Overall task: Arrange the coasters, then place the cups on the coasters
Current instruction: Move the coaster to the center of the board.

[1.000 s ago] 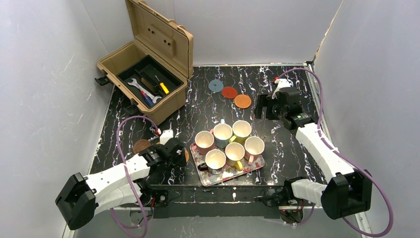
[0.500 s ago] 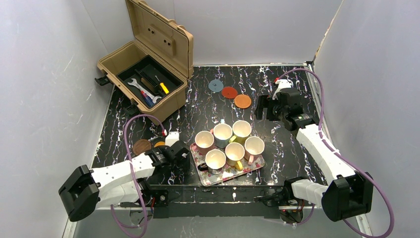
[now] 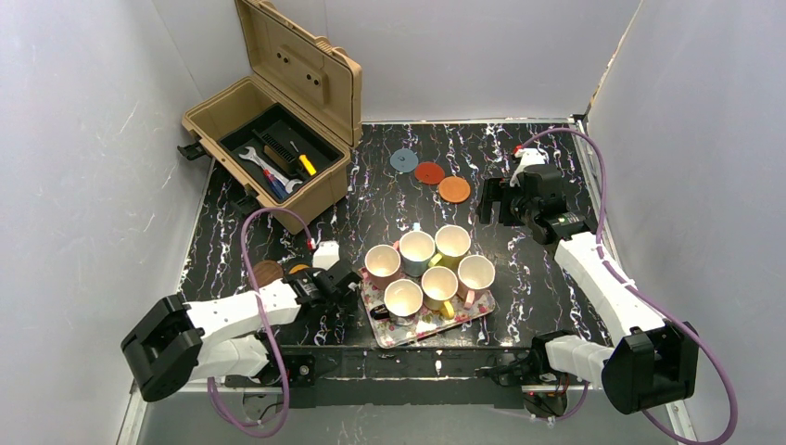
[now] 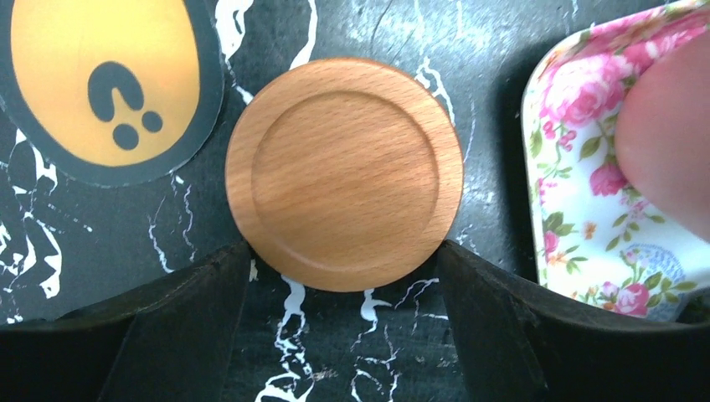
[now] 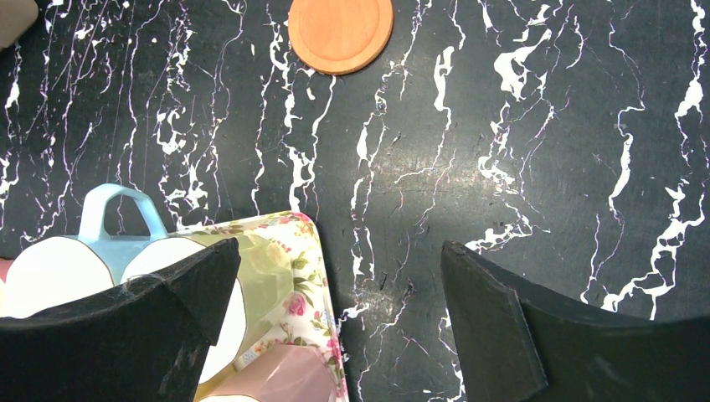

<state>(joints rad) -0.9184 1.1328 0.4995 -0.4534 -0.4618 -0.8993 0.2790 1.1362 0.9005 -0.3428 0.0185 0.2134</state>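
Observation:
A light wooden coaster (image 4: pixel 344 172) lies flat on the black marbled table. My left gripper (image 4: pixel 341 251) is open, its two fingertips against the near rim on either side. A yellow-orange coaster (image 4: pixel 100 84) with a black paw mark lies to its left. In the top view the left gripper (image 3: pixel 339 278) sits just left of the floral tray (image 3: pixel 475 315), which carries several cups (image 3: pixel 417 248). Blue-grey (image 3: pixel 403 160), red (image 3: pixel 429 172) and orange (image 3: pixel 453 189) coasters lie in a row at the back. A dark brown coaster (image 3: pixel 267 273) lies near left. My right gripper (image 3: pixel 492 198) hangs open and empty.
An open tan toolbox (image 3: pixel 269 139) with tools stands at the back left. The right wrist view looks down on the orange coaster (image 5: pixel 341 29), the tray's corner (image 5: pixel 306 289) and a blue cup handle (image 5: pixel 121 209). Grey walls close in on the table.
My left arm has moved right, toward the tray, and the wooden coaster now lies flat on the table at its fingertips. The jaws widened, then narrowed a little. The right arm barely moved.

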